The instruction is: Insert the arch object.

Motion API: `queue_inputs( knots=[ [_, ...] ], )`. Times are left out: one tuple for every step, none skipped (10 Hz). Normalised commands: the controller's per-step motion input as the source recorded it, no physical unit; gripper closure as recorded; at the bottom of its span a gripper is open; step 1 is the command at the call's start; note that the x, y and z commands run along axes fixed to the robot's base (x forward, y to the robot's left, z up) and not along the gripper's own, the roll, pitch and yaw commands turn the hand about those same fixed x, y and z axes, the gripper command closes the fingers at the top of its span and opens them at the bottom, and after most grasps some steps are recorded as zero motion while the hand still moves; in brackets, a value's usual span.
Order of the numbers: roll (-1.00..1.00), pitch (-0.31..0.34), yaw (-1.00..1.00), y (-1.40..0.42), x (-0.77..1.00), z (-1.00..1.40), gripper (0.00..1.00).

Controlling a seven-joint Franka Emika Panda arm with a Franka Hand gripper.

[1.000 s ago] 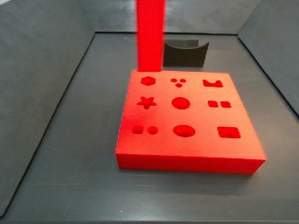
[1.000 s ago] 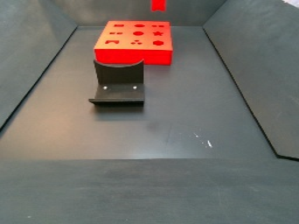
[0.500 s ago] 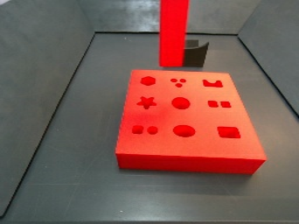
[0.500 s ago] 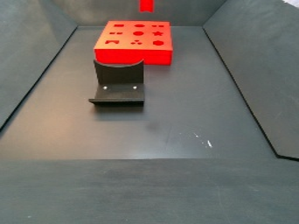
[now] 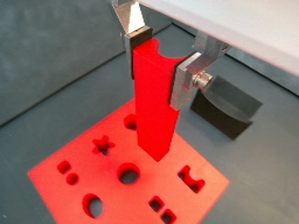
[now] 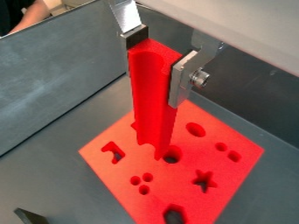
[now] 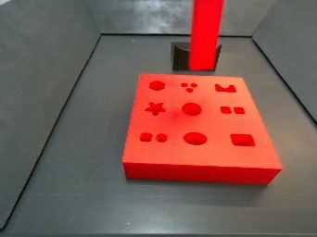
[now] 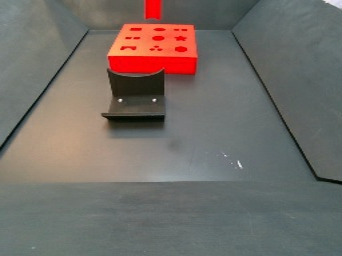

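My gripper [image 5: 162,57] is shut on the arch object [image 5: 155,105], a long bright red bar with a curved notch at its upper end. It hangs upright between the silver fingers [image 5: 187,77]. Both wrist views show this; the gripper [image 6: 160,57] holds the bar [image 6: 152,105] near its top. The bar's lower end hangs above the flat red board [image 5: 208,199] with shaped holes, apart from it. In both side views only the bar shows [image 7: 206,32] [image 8: 154,8], running out of the frame's top; the gripper is out of view there.
The red board [image 7: 198,171] [image 8: 154,65] [image 6: 176,188] lies on the dark floor between grey walls. The dark fixture [image 8: 134,92] stands on the floor beside it, partly behind the bar in a side view [image 7: 183,57], and shows in a wrist view [image 5: 228,109].
The held bar has moved sideways over the board's far side: rightward in one side view, leftward in the other. The board and fixture have not moved.
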Motion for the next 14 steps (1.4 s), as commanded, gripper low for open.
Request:
queue_inputs(
  knots=[
    [0.0,-0.129,-0.03,0.14,1.0,-0.24,1.0],
    [0.0,-0.131,-0.03,0.13,1.0,-0.2,1.0],
    [0.03,-0.099,-0.02,0.09,1.0,-0.13,1.0],
    [0.02,-0.087,-0.02,0.11,1.0,-0.12,1.0],
    [0.0,-0.083,-0.03,0.13,1.0,-0.13,1.0],
    [0.0,-0.08,-0.02,0.13,1.0,-0.13,1.0],
    [0.0,-0.076,-0.02,0.13,1.0,-0.14,1.0],
    [0.0,-0.071,-0.01,0.14,1.0,-0.15,1.0],
    [0.02,-0.079,0.0,0.12,1.0,-0.13,1.0],
    [0.07,-0.06,0.0,0.09,1.0,-0.11,1.0],
    [0.11,0.0,0.0,0.01,0.79,-0.06,1.0],
    [0.02,0.0,-0.09,0.0,0.35,-0.12,1.0],
    [0.0,0.0,-0.11,0.0,0.23,-0.19,1.0],
    [0.0,0.0,-0.13,0.0,0.08,-0.26,1.0]
  ],
)
